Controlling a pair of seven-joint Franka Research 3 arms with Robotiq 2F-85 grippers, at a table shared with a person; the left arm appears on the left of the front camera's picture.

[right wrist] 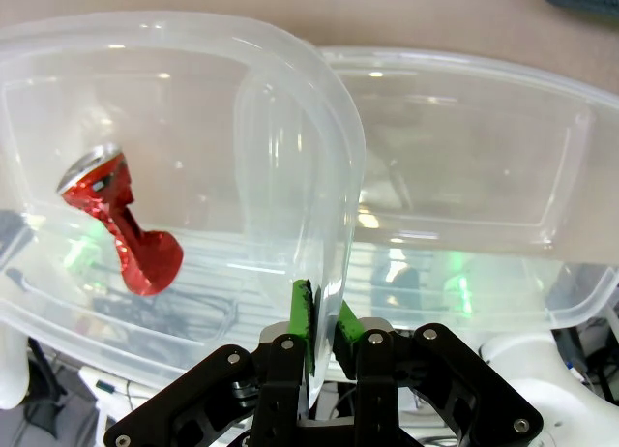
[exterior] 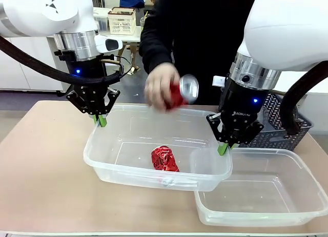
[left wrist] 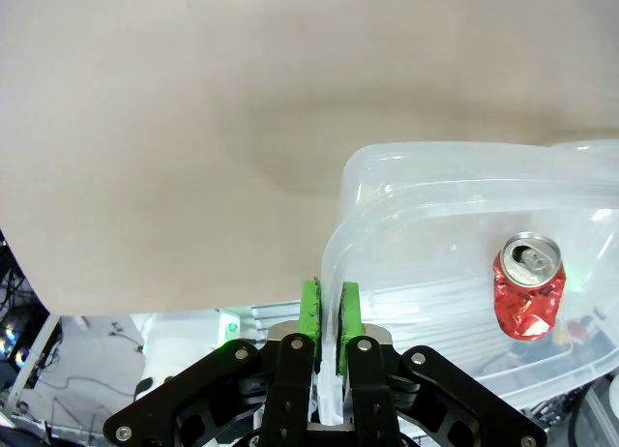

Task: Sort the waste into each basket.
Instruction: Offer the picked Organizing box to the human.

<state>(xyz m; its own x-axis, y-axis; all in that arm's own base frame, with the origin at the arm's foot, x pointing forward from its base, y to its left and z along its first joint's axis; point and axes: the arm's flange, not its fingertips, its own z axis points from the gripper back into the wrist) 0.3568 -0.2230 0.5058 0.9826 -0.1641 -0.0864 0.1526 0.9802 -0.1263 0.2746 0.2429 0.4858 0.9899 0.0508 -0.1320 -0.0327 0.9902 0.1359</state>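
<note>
You have the left claw (exterior: 100, 119) pinched together on the far left corner rim of the left tub (exterior: 128, 173), the clear wall caught between its green pads. Your right claw (exterior: 224, 147) is clamped the same way on the rim at that tub's right end, toward its near corner. Seen from each wrist, the thin plastic edge runs straight up between the closed pads. The left tub sits toward the middle of the worktop (exterior: 41, 185), and its near right corner overlaps the far left corner of the right tub (exterior: 256, 193), which lies nearer you and to the right. You cannot tell whether the left tub is lifted off the surface. A crushed can (exterior: 165, 159), red with a silver top, lies on the floor of the left tub around its middle. Across the worktop, the person's hand (exterior: 160, 86) hangs above the far side of the left tub, gripping a second can (exterior: 184, 91), red with its silver end turned to the right; both are blurred. A dark grey basket (exterior: 287, 130) stands at the far right, behind your right arm.
</note>
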